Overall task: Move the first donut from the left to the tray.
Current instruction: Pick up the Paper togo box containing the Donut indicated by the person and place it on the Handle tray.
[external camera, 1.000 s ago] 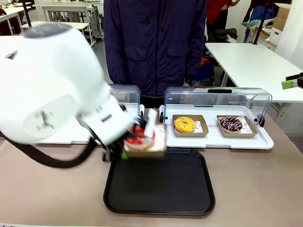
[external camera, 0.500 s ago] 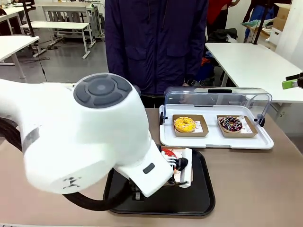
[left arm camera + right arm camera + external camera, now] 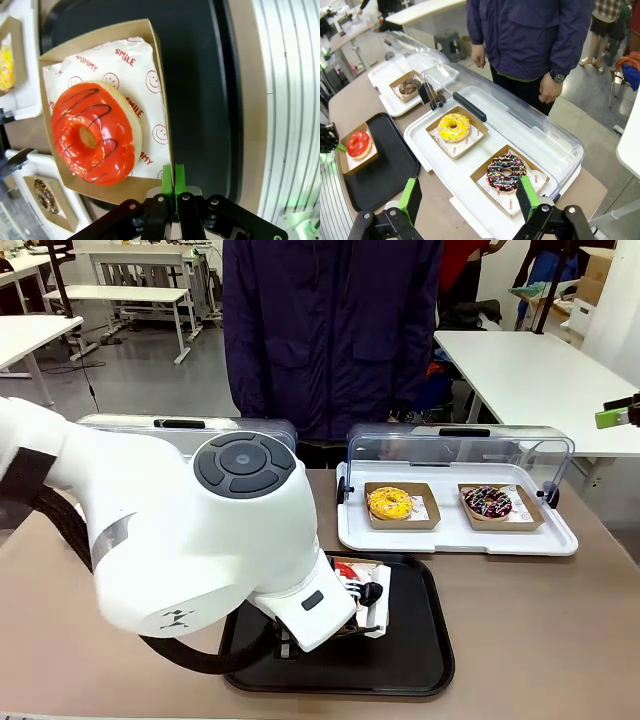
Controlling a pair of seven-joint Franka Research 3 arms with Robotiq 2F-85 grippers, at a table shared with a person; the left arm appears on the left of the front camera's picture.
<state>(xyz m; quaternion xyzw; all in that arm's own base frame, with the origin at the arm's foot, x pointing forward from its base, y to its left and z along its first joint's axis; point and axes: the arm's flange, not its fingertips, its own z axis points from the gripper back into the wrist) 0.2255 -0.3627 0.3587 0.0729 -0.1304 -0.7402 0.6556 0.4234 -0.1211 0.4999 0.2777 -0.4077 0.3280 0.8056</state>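
My left gripper (image 3: 173,182) is closed, its two green pads pressed flat together on the near wall of the cardboard holder (image 3: 150,60), pinching the rim at its edge. From that pinch point, the red-glazed donut (image 3: 95,134) lies forward and to the left in the left wrist view, sitting on its white printed liner (image 3: 135,65) inside the holder. The holder's long axis runs away from the fingers, along the line of the gripper. Below and to the right of the holder I see the dark floor of the black tray (image 3: 200,90), so I judge the holder to be over the tray, at or very near its surface; whether it is fully resting I cannot tell. In the front view the holder sits behind my left arm's wrist, within the raised rim of the tray (image 3: 420,680). The next move, as I judge it, turns on releasing straight back along the fingers without dragging the rim.

My right gripper (image 3: 467,199) hangs open and empty, well apart from the tray, off to the side of the white tray (image 3: 465,195) with its clear domed lid (image 3: 520,120).

Counts: one red donut, one yellow donut (image 3: 453,126), one sprinkled chocolate donut (image 3: 506,174), one further brown donut (image 3: 410,86) on a second white tray; one black tray; two lidded white trays; one person (image 3: 530,35) standing at the far side.
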